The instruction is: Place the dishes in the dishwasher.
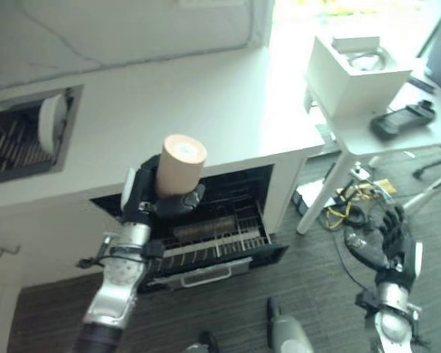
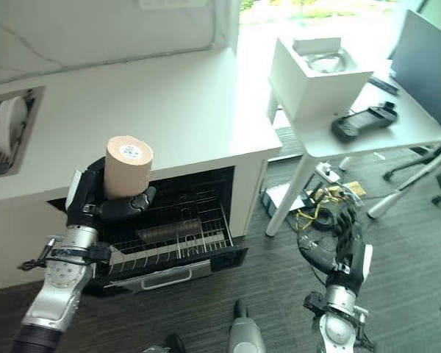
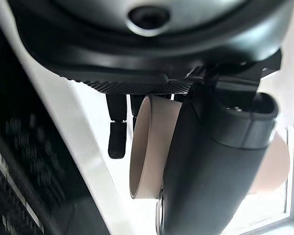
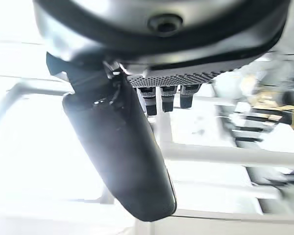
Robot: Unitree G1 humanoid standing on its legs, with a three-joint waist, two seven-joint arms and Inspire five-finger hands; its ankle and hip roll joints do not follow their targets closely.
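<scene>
My left hand [image 1: 142, 200] is shut on a beige cup [image 1: 180, 165], held bottom-up with a small sticker on its base. The left wrist view shows the thumb wrapped across the cup [image 3: 149, 147]. The cup hangs over the left part of the open dishwasher drawer [image 1: 273, 254], which is pulled out from under the white counter [image 1: 206, 103]. Its wire rack [image 1: 228, 234] holds one dark item [image 1: 206, 226]. My right hand [image 1: 386, 239] hangs low at the right over the floor, fingers relaxed and empty.
A white plate [image 1: 51, 121] stands in a dark rack sunk into the counter at far left. At the right stands a white table [image 1: 419, 136] with a white box [image 1: 356, 73] and a black device [image 1: 400, 119]. Yellow cables [image 1: 345, 206] lie by its leg.
</scene>
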